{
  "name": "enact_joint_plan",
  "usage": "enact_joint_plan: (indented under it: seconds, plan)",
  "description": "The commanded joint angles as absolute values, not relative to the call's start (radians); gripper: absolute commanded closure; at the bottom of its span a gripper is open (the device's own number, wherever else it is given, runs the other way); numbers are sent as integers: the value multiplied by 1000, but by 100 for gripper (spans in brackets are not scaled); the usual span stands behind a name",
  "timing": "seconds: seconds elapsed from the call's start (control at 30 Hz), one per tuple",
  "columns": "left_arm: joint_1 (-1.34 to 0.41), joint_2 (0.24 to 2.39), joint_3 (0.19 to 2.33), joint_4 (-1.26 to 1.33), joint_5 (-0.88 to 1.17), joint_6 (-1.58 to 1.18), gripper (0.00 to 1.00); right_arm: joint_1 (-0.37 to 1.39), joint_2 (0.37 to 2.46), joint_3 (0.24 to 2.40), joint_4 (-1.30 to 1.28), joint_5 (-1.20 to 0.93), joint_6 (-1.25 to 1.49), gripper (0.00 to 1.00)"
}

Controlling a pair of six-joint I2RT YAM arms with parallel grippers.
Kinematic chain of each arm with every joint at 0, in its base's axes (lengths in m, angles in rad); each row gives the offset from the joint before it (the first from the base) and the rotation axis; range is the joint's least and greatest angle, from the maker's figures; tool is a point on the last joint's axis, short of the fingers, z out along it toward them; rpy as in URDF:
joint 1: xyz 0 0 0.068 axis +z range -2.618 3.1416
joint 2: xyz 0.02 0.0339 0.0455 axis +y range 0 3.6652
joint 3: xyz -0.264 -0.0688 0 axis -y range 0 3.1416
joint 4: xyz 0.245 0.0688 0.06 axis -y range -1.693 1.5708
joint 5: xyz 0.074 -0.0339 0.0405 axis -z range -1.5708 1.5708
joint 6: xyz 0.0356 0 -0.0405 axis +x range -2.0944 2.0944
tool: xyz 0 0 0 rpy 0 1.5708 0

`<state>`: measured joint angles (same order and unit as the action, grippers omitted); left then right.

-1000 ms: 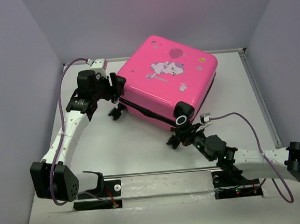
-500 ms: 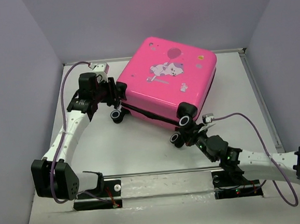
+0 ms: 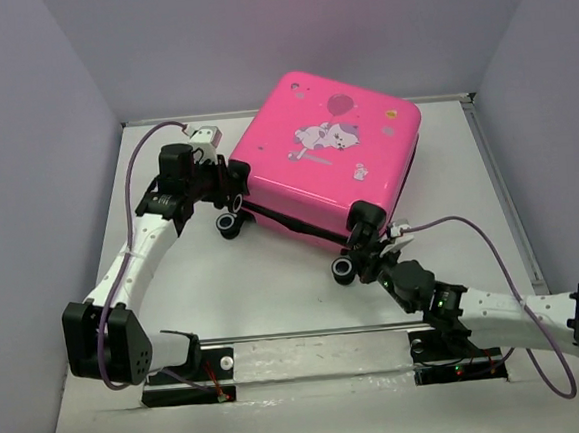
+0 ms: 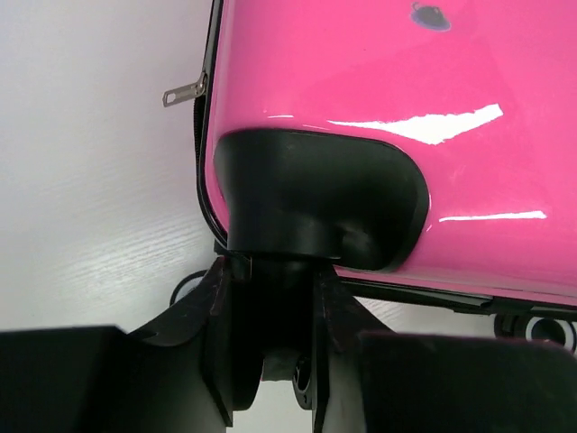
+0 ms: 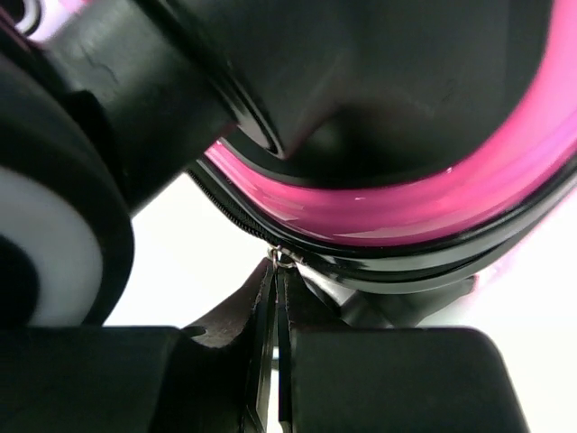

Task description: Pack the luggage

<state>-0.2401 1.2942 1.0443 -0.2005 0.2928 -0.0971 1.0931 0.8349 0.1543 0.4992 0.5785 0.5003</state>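
Note:
The hot-pink luggage [image 3: 325, 163] lies flat and closed on the white table, cat print facing up. My left gripper [image 3: 229, 181] is at its left corner. In the left wrist view the fingers [image 4: 216, 307] are closed around the black caster stem under the wheel housing [image 4: 315, 203]. My right gripper [image 3: 371, 255] is at the near corner, beside a black wheel [image 3: 346, 267]. In the right wrist view it [image 5: 275, 281] is shut on the metal zipper pull [image 5: 282, 260] at the black zipper trim. A second zipper pull [image 4: 185, 90] hangs from the zipper at the luggage's side edge.
Grey walls close in the table on the left, back and right. A metal rail [image 3: 309, 333] runs between the two arm bases at the near edge. Bare white table [image 3: 254, 279] lies in front of the luggage.
The luggage has shifted slightly to the right and its near wheels have swivelled. Both grippers have stayed at their corners and moved with it.

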Motion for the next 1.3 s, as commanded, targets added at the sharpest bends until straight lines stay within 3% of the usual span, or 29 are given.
enact_joint_plan:
  seconds: [0.0,0.17,0.37,0.5,0.53,0.63,0.77,0.87,1.03,1.27]
  plan:
    - [-307,1315,996,-172,497,-204,94,1104,877,287,603,534,460,93]
    - [-373,1295,956,-60,540,-288,94,1127,1035,357,618,598,414,93]
    - [-445,1293,881,58,603,-376,94,1236,1281,494,669,967,319,93]
    - [-449,1282,848,113,646,-414,94,1259,1425,468,987,1135,82,93]
    - [-451,1281,836,126,658,-437,94,1259,1510,436,1238,1128,-96,93]
    - [-466,1278,812,190,686,-489,94,1269,1734,449,1670,1083,-341,93]
    - [-474,1269,778,288,730,-552,94,1278,1859,554,1712,1022,-392,93]
    - [-476,1250,773,308,745,-566,94,1278,1827,578,1564,956,-223,93]
    - [-505,1217,761,342,765,-598,94,1236,1789,698,1214,603,63,93]
    - [-520,1108,758,352,759,-650,94,1201,1861,880,1166,182,264,93]
